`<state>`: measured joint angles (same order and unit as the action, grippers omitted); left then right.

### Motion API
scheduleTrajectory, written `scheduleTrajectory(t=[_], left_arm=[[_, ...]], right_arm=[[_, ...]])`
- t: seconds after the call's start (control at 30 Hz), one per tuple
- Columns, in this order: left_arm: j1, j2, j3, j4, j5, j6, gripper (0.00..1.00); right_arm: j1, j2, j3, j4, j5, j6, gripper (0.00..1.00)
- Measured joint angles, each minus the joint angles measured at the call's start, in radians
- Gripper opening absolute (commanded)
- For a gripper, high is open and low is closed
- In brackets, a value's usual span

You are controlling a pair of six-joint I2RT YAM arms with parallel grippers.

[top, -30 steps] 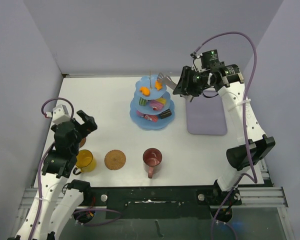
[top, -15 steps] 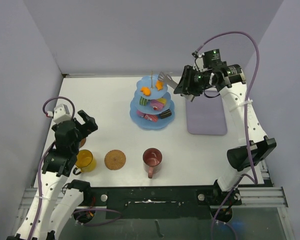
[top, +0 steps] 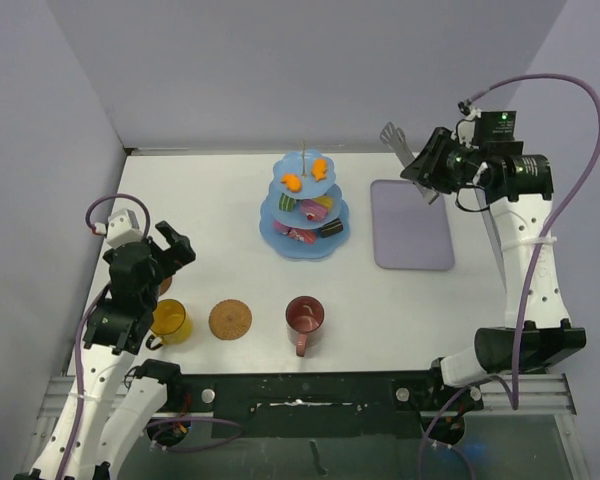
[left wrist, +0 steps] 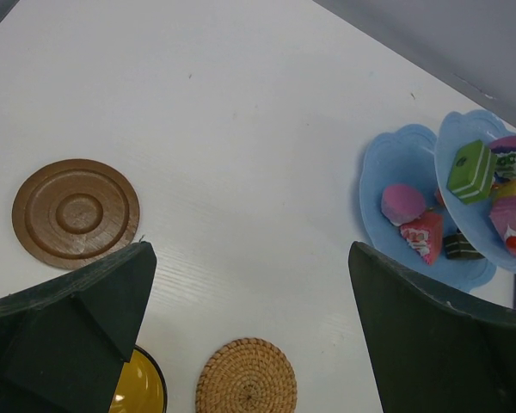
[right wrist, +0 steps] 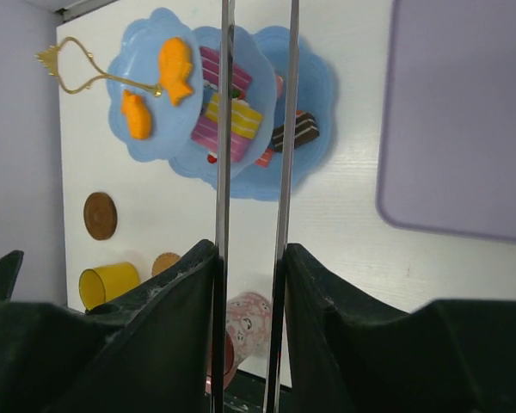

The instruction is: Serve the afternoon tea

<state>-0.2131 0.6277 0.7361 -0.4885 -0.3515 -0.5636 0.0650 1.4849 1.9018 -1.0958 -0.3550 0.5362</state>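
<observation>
**Q:** Count of serving pieces on the table?

**A:** 1 light-blue stand (top: 310,252) of 3 scalloped tiers, at the centre, toward the far side. 2 orange fish-shaped pastries (right wrist: 176,70) on the top tier. Assorted small cakes (left wrist: 470,169) on the 2 lower tiers, exact count not readable.

**Q:** Mugs and coasters?

**A:** 2 of each, all along the near side.
- Yellow mug (top: 170,322): translucent, at near left.
- Dark-red mug (top: 305,318): near centre, handle toward the near edge.
- Woven coaster (top: 230,319): between the 2 mugs, touching neither.
- Ringed brown coaster (left wrist: 76,212): just far of the yellow mug, partly hidden below the left gripper (top: 168,247) in the top view.

Neither mug set on a coaster.

**Q:** State of the 2 grippers?

**A:**
- Left gripper: jaws spread wide, hovering over the near-left table above the ringed brown coaster.
- Right gripper (top: 423,165): raised at far right, above the far end of 1 lilac tray (top: 412,240). Jaws narrow, clamped on 1 pair of thin metal tongs (top: 391,134). The 2 blades nearly parallel, head pointing left and far.

**Q:** Tray relative to the stand?

**A:** Just right of it, apart, flat on the table.
</observation>
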Motion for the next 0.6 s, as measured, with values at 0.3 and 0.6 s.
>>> scheduleTrajectory(t=[0.3,0.6], left_arm=[[0.0,0.0,0.0,-0.001,0.0,0.0,0.95],[0.0,0.001,0.0,0.0,0.001,0.003,0.95]], right_arm=[[-0.141,-0.024,-0.295,0.047,0.008,-0.065,0.33],[-0.235,-0.022,-0.517,0.119,0.053,-0.14,0.32]])
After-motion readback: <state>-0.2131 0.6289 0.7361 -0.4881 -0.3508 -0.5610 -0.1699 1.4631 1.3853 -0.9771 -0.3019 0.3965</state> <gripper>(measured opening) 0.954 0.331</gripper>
